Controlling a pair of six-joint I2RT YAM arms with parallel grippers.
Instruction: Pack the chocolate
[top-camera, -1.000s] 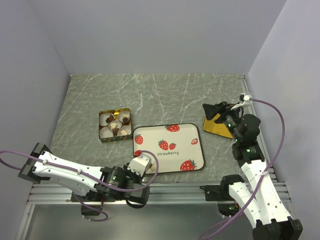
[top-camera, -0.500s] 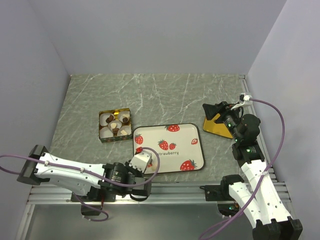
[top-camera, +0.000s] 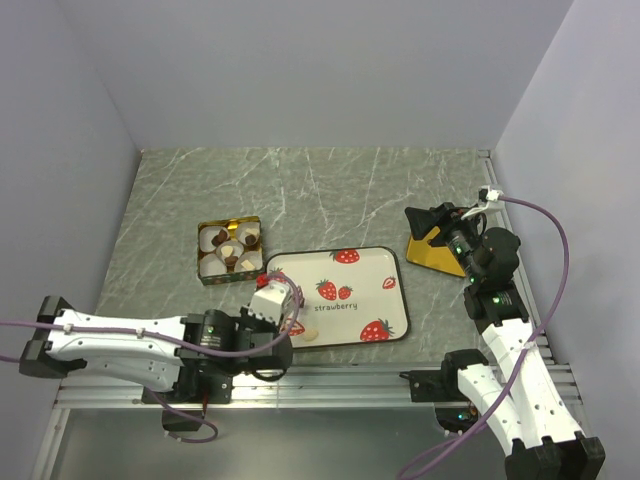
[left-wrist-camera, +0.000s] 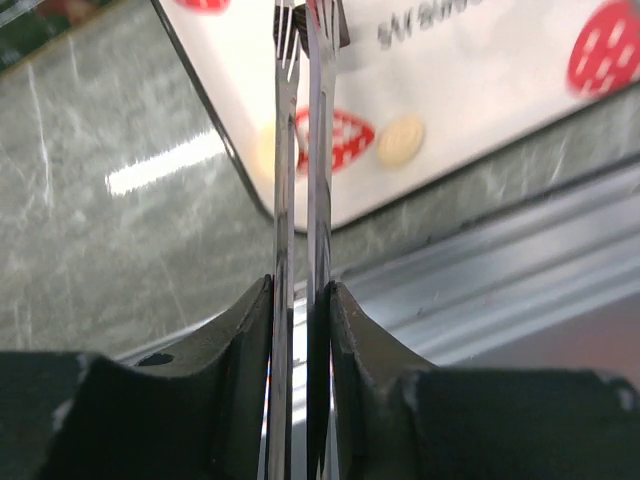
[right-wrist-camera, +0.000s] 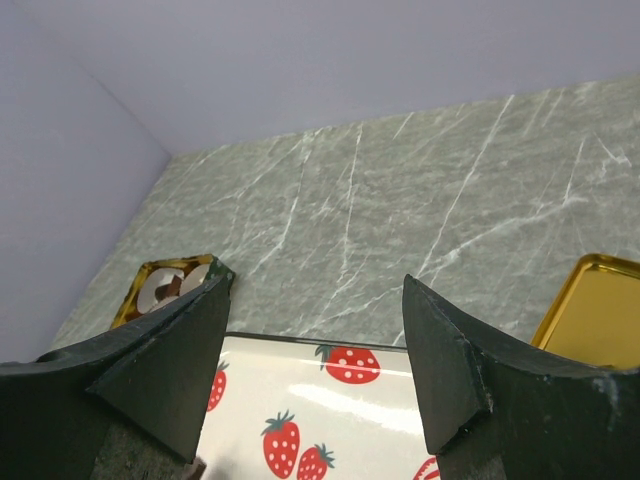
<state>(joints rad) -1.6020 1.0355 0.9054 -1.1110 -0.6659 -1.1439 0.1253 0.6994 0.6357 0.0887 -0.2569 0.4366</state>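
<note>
My left gripper (top-camera: 277, 301) (left-wrist-camera: 300, 288) is shut on thin metal tongs (left-wrist-camera: 298, 150), whose blades stand almost together. Their tips hang over the near left corner of the strawberry tray (top-camera: 360, 292) (left-wrist-camera: 480, 70). Something dark shows at the tips; I cannot tell whether it is chocolate. A cream-white chocolate (left-wrist-camera: 400, 142) (top-camera: 308, 335) lies on the tray beside a printed strawberry, and another pale lump (left-wrist-camera: 264, 150) sits half hidden behind the tongs. Dark and pale chocolates sit in paper cups in the gold tin (top-camera: 203, 262) (right-wrist-camera: 150, 272). My right gripper (top-camera: 425, 222) (right-wrist-camera: 317, 282) hangs open, empty, above the table's right side.
A gold lid (top-camera: 437, 258) (right-wrist-camera: 592, 310) lies under the right gripper, right of the tray. Grey walls close in the marble table (top-camera: 330, 190) at the back and both sides. A metal rail (left-wrist-camera: 520, 270) runs along the near edge.
The left arm has swung forward, carrying the tongs from the tray's near edge to over its near left corner. The tongs' blades have closed in. The right arm has not moved.
</note>
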